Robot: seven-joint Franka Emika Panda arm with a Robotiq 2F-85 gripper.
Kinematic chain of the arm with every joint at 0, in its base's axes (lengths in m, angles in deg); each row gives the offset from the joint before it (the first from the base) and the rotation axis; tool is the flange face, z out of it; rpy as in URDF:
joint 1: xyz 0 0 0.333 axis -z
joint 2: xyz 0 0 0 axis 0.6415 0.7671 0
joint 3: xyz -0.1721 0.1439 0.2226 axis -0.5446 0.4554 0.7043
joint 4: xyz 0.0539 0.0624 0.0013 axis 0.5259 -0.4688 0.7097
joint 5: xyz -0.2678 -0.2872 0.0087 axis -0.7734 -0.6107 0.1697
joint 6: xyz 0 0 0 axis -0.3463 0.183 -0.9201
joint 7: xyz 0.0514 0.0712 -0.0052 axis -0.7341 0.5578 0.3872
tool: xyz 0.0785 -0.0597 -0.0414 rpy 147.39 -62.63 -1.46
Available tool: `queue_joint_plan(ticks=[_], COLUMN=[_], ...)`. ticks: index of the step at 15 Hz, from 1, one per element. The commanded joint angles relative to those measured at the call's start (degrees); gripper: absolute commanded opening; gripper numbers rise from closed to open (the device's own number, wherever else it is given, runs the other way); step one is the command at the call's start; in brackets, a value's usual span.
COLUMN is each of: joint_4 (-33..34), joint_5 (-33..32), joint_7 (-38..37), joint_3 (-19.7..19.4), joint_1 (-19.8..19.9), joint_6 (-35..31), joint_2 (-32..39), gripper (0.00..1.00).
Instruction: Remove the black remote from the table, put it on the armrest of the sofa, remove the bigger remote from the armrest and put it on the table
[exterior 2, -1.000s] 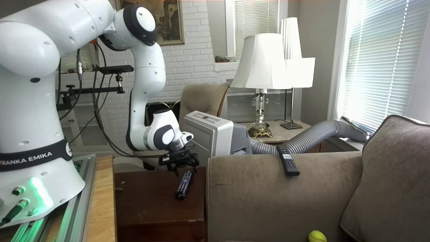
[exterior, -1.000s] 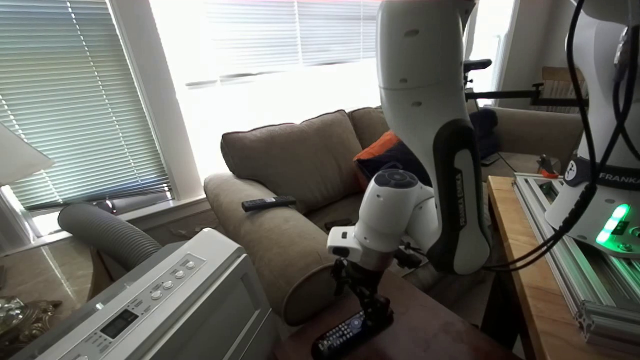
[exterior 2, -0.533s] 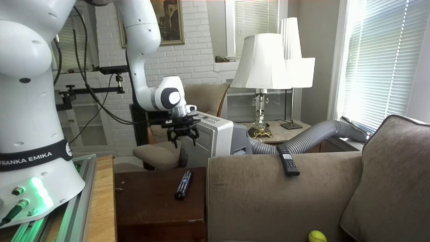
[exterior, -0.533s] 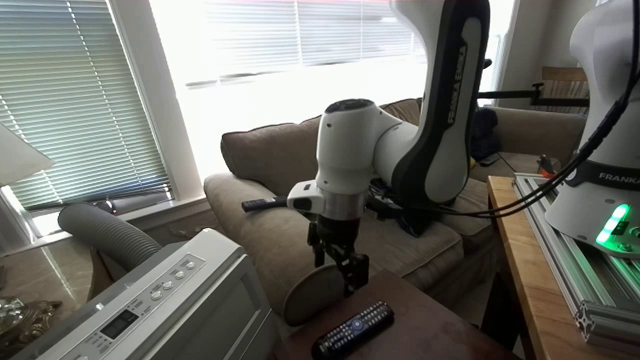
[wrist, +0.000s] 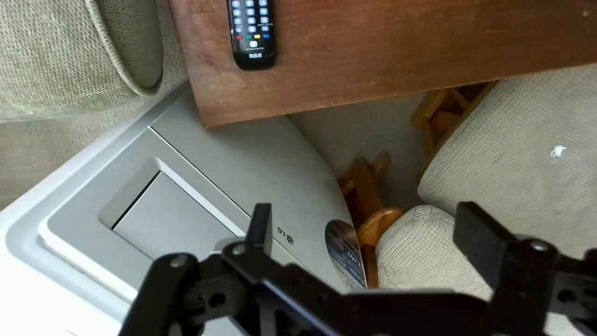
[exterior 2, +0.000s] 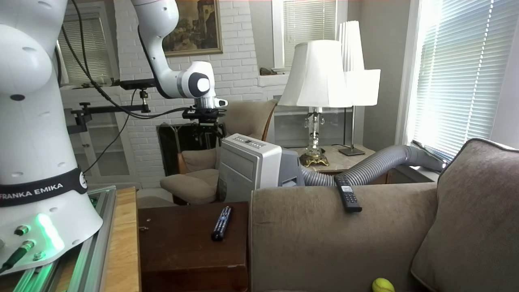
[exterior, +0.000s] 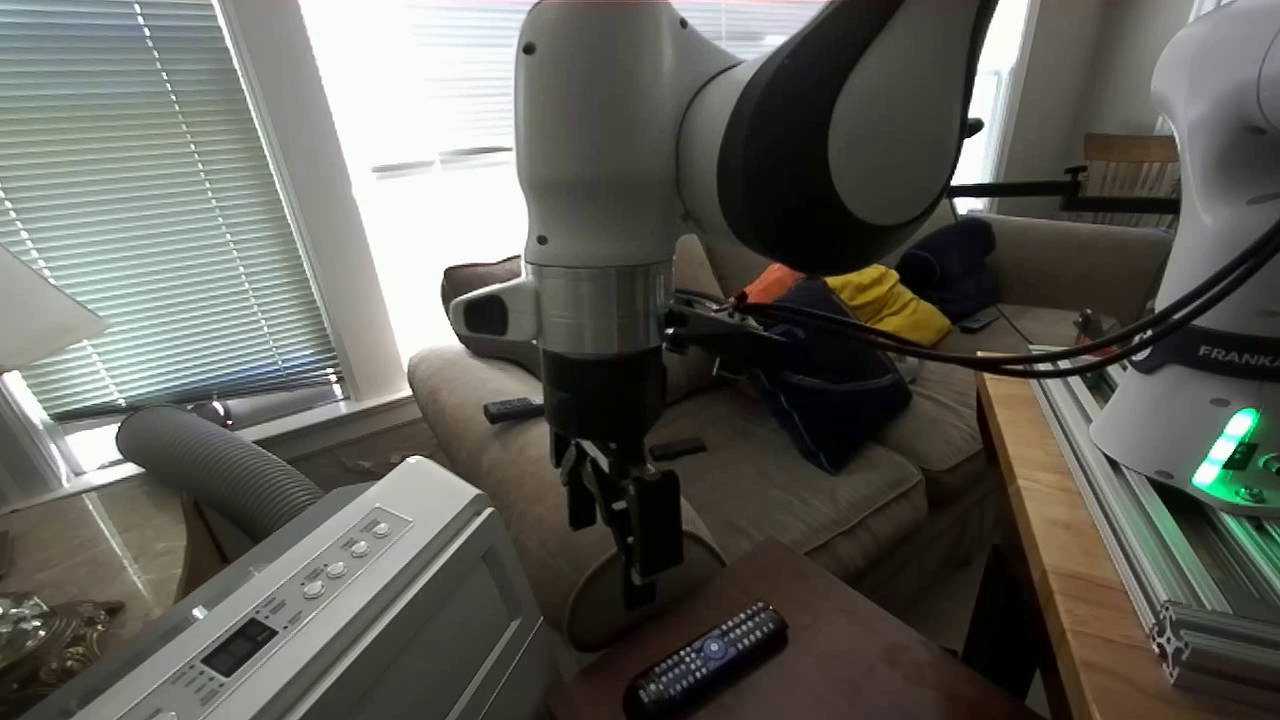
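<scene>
"How did the black, two-fingered gripper (wrist: 366,228) look to you?"

"Its jaws stood wide apart. It hung higher than the dark brown, smooth wooden table (exterior 2: 178,239), out past the edge, over by the boxy white-and-grey plastic air conditioner (exterior 2: 239,162) and the tan fabric chair (exterior 2: 190,188)."

"And the long, dark remote (exterior 2: 221,224) with rows of pale grey buttons?"

"Flat on the table, near the side where the wide, rounded, padded armrest (exterior 2: 300,235) of the grey-tan fabric sofa (exterior: 800,500) stood just next to it."

"Where was the slim black remote (exterior 2: 348,195), then?"

"Up on that armrest's rounded top, well back from the table. I could make out a small pale screen on it."

"I spotted a small, dark, flat bar (exterior: 677,448) too."

"So did I. It lay on the sofa's seat, apart from the table. From where I stood, it was too small to name."
</scene>
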Motion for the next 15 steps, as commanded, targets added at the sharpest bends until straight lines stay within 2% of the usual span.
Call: queue_joint_plan(ticks=[1,3,5,6,8,11,15], joint_4=[0.3,0.3,1.5,3.4,6.9,13.3,23.4], joint_5=[-0.2,-0.2,-0.1,-1.3,-0.4,-0.4,0.7], joint_7=[-0.5,-0.6,-7.0,-12.1,-17.2,-25.7,-35.2], joint_3=[0.6,0.5,-1.5,-3.3,-4.5,-9.1,-17.4], joint_1=[0.5,0.8,-1.1,-3.3,-5.1,-10.5,-20.1], joint_6=[0.4,0.5,-0.6,-3.9,-6.4,-11.4,-15.8], joint_2=[0.1,0.3,2.4,4.7,7.5,12.4,18.8], gripper=[1.00,1.00,1.00,1.00,1.00,1.00,1.00])
